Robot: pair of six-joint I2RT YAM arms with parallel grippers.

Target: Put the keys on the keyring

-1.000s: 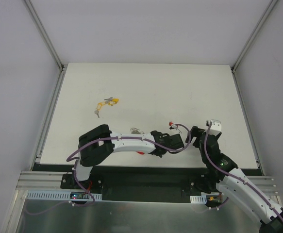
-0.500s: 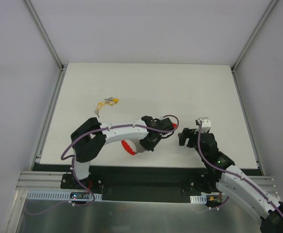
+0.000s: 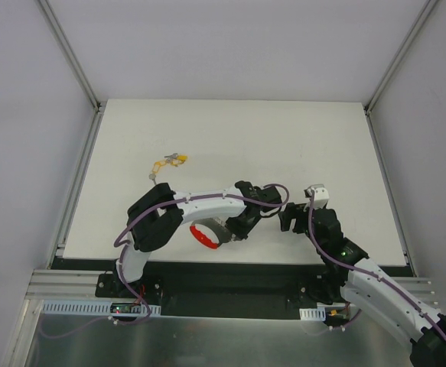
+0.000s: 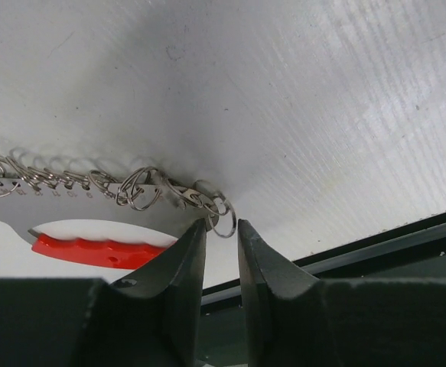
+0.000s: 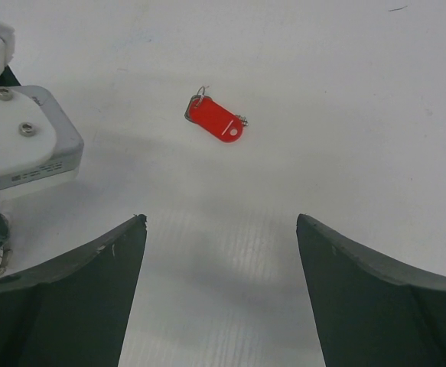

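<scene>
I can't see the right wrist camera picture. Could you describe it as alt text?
A red key tag with a small metal ring lies on the white table, ahead of the right tool, whose two dark fingers stand wide apart, holding nothing. A white part of the left arm shows at the left edge.

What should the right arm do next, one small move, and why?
Probably ease the right gripper forward and down over the red-tagged key. Its jaws stand wide open and empty, and that key lies loose on the table, centred ahead of them, off the keyring.
</scene>
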